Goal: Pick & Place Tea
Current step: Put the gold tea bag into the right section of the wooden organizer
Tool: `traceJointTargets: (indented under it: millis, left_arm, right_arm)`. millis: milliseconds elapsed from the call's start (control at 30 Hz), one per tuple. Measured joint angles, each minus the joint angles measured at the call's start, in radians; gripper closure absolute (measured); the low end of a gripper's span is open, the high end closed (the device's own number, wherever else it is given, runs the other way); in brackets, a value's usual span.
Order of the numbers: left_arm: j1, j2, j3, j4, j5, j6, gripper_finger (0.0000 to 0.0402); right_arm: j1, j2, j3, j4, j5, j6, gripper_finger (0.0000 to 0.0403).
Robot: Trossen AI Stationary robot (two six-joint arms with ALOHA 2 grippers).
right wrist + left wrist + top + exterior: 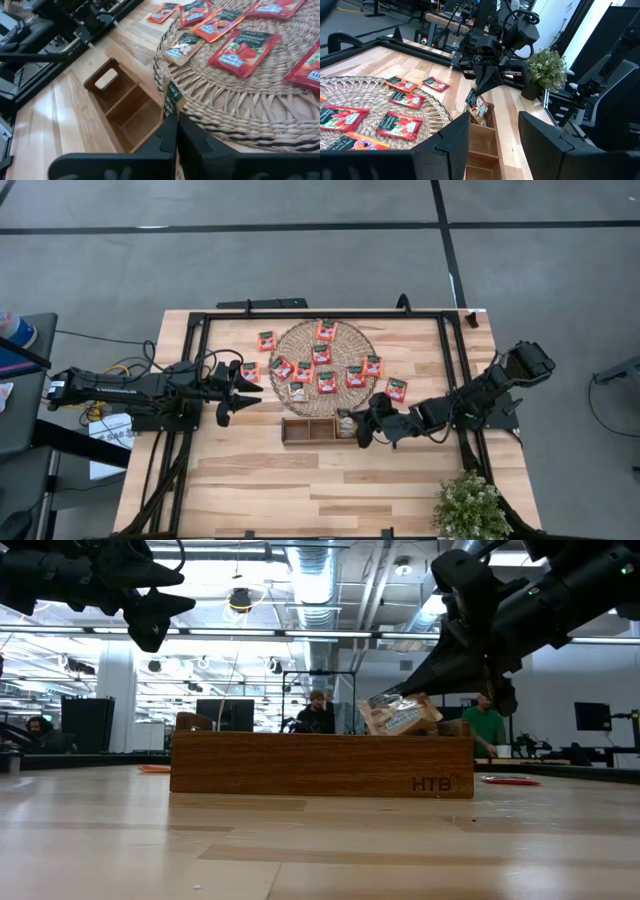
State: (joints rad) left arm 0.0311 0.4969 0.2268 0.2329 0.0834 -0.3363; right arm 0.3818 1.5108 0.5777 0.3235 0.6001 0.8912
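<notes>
Tea sachets (327,381): approx a dozen small flat squares, mostly red-orange w/ white centre mark, lying flat, scattered on round woven mat (352,344); a few on bare surface beside it. One pale sachet (170,101) upright on edge, pinched, over wooden tray's end compartment (142,116).
</notes>
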Motion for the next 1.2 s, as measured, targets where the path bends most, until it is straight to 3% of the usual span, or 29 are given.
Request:
traceJointTargets:
  millis: [400,767,1000,1200]
  left_arm:
    - [0.000,0.000,0.000,0.000,0.000,-0.001,0.0243]
    - [0.000,0.000,0.000,0.000,0.000,-0.013,0.0243]
    - [0.000,0.000,0.000,0.000,0.000,-0.028,0.0243]
    - [0.000,0.001,0.000,-0.004,-0.001,-0.063,0.0243]
  right_arm:
    - [-0.005,0.000,0.000,-0.001,-0.001,-0.001,0.0348]
    - [-0.005,0.000,0.003,0.008,-0.002,-0.010,0.0342]
    - [-0.027,-0.036,0.080,-0.006,0.003,-0.178,0.0342]
    - [-0.119,-0.132,0.122,-0.094,0.001,-0.327,0.0342]
